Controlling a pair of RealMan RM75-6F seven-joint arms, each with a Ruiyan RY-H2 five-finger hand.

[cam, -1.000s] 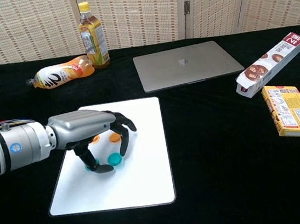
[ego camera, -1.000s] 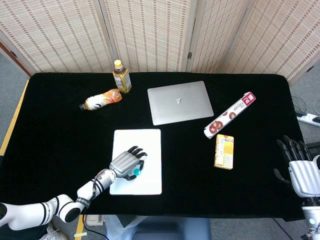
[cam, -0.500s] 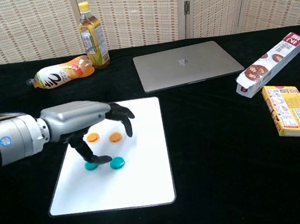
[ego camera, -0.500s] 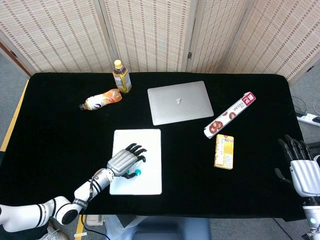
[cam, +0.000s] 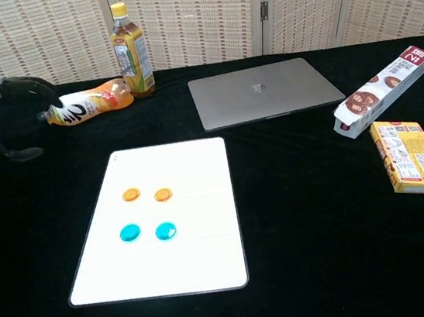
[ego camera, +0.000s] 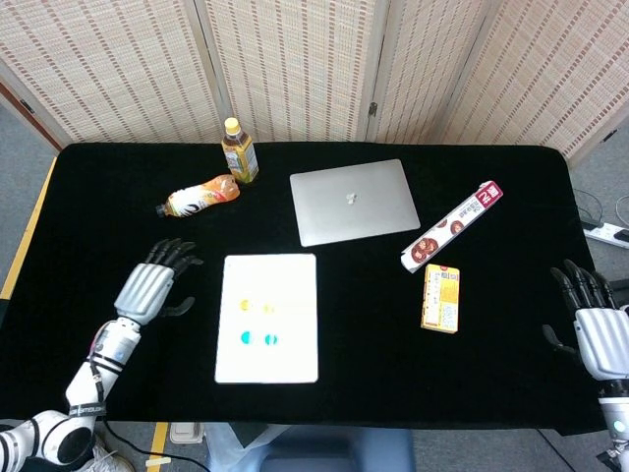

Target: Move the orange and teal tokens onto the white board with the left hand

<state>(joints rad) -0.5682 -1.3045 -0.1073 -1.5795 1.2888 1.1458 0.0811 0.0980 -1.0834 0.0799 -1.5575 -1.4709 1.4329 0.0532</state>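
Since the earlier frames the left hand (ego camera: pixel 147 287) has pulled off the white board (cam: pixel 201 254) and now sits over bare black table (ego camera: pixel 118 197) to the board's left, fingers spread apart, holding nothing; in chest view its silver body and dark fingers show at the top-left corner. All tokens lie on the board, uncovered: two orange tokens (cam: pixel 130 194) side by side in the upper row, two teal tokens (cam: pixel 130 232) side by side just below, each pair close but not touching, sitting in the board's left-center area. Right hand (ego camera: pixel 596 329) is at the table's far right edge, fingers apart, empty, not seen in chest view. Other stuff: closed laptop (ego camera: pixel 353 201) behind the board to the right; upright tea bottle (ego camera: pixel 239 150) w/ yellow cap near the back edge; orange drink bottle (ego camera: pixel 199 196) lying on its side just beside it, to its left-front; long snack box (ego camera: pixel 452 226) lying diagonally right of the laptop; yellow box (ego camera: pixel 441 297) flat, near the long box's lower end.
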